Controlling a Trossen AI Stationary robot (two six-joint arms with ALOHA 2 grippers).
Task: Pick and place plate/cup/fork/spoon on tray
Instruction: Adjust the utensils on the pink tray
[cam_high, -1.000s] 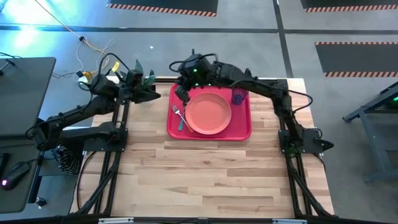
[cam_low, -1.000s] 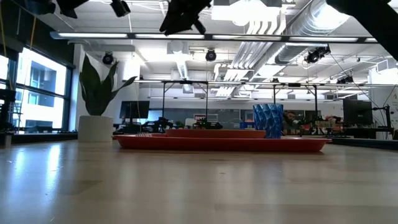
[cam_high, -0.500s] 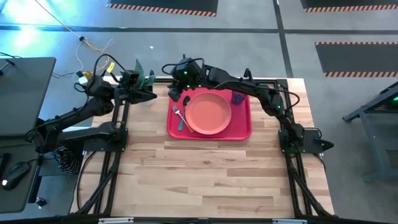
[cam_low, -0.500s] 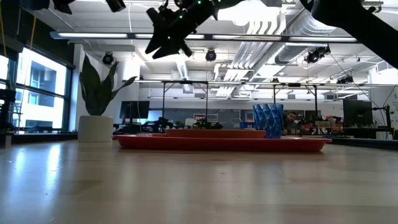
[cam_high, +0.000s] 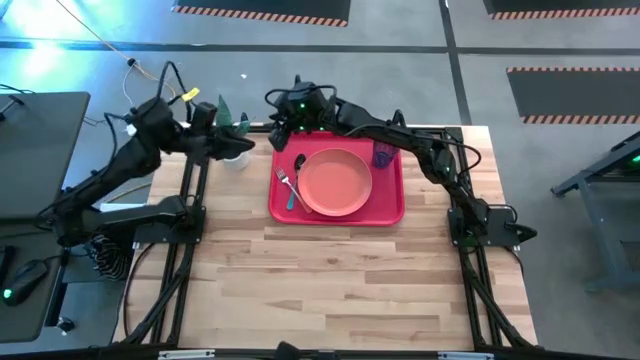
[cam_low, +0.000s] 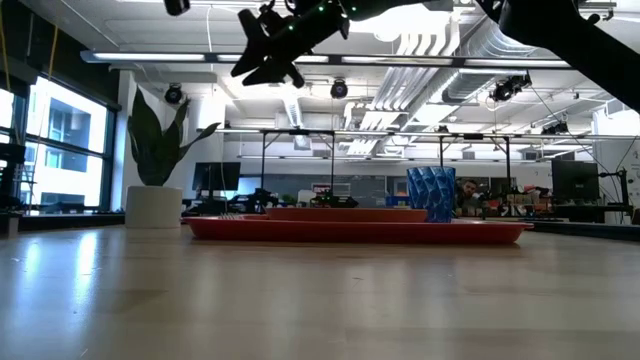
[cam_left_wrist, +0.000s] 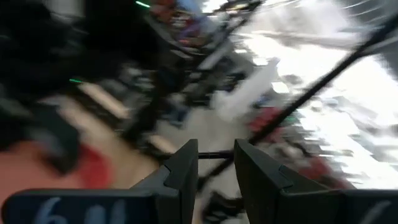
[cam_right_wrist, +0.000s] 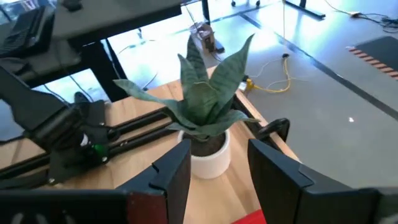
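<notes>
- The spoon (cam_high: 299, 162) is now lying on the tray (cam_high: 390, 212), at its far left corner just beyond the fork (cam_high: 288, 184); a second ago that spot was covered by the right gripper and no spoon was showing there.
- The fork is resting beside the plate (cam_high: 334, 182) on the plate's left, and the cup (cam_high: 383, 155) is standing at the tray's far right corner, apart from the plate's rim.
- The right gripper (cam_high: 279, 128) is hanging above the table's far edge, just past the tray's far left corner, with its fingers spread and nothing between them; over the last second it has been sinking and swinging away from the tray.
- In the right wrist view those fingers are framing a potted plant (cam_right_wrist: 208, 118) standing off the tray, which fits a retreat, not a reach.
- The left gripper (cam_high: 232, 148) is moving beside that plant at the far left of the table, having drawn back slightly; its fingers are standing a narrow gap apart with nothing seen between them.
- Judging by how things lie, all four items are sitting on the tray, so the placing looks finished and only the withdrawal of the arms seems left.
</notes>
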